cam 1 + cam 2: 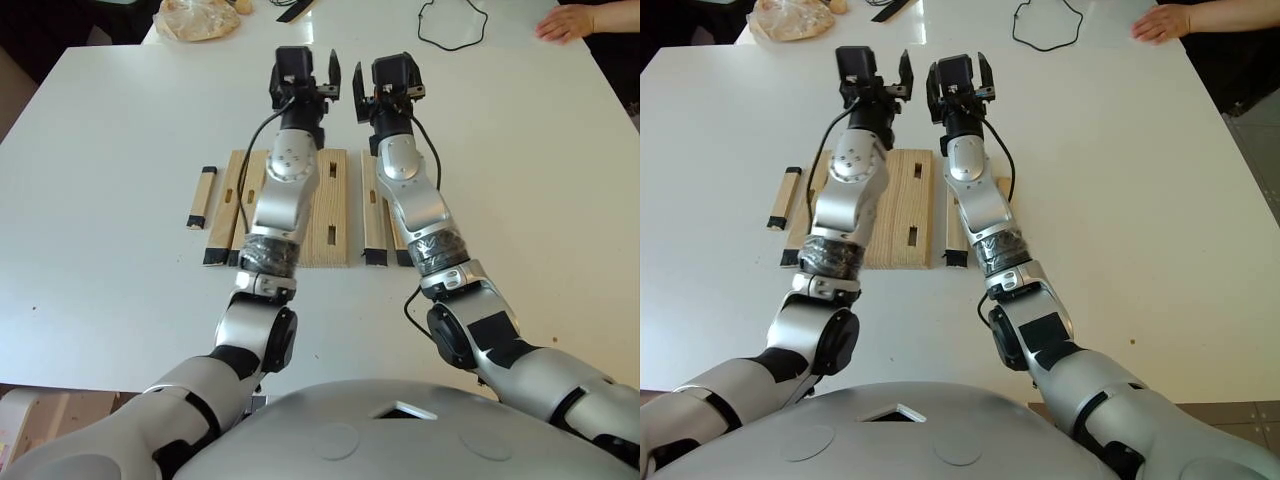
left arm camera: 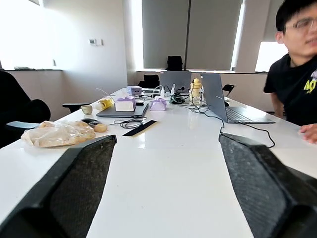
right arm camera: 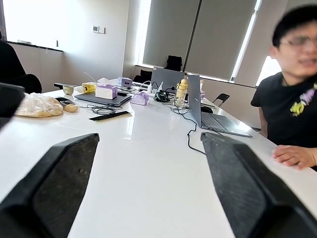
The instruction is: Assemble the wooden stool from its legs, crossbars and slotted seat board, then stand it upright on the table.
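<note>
**Left claw** (image 1: 312,80): wide open, holding and touching nothing. Its two dark padded fingers (image 2: 74,193) stand well apart, with bare counter (image 1: 520,180) showing between them.

**Right claw** (image 1: 385,85): also wide open and empty, with its fingers (image 3: 247,193) well apart. The two claws hang side by side, near each other. Both point away from the robot, above the counter.

**Board** (image 1: 330,215): lies flat on the counter just behind the claws, on the robot's side. The left forearm crosses over it and hides its left part. Its grain and its narrow slots (image 1: 331,186) run lengthwise from the robot toward the claws.

**Long sticks**: a set to the left of the board (image 1: 222,210) and a set to the right (image 1: 373,215). They lie flat, just beside the board's long edges and parallel to them. Their long axes point toward the claws, and their near ends are black. The right set is partly covered by the right forearm.

**Short stick** (image 1: 201,197): lies flat, apart from the rest, out beyond the left set. It has the same heading and black ends.

**Beyond the claws**, well apart from them at the counter's far edge:
- a clear bag (image 1: 197,18) ahead and to the left of the left claw
- a black strap (image 1: 297,10) straight ahead of the left claw
- a looped black cable (image 1: 450,25) ahead and to the right of the right claw
- an open laptop (image 2: 225,99) farther off
</note>
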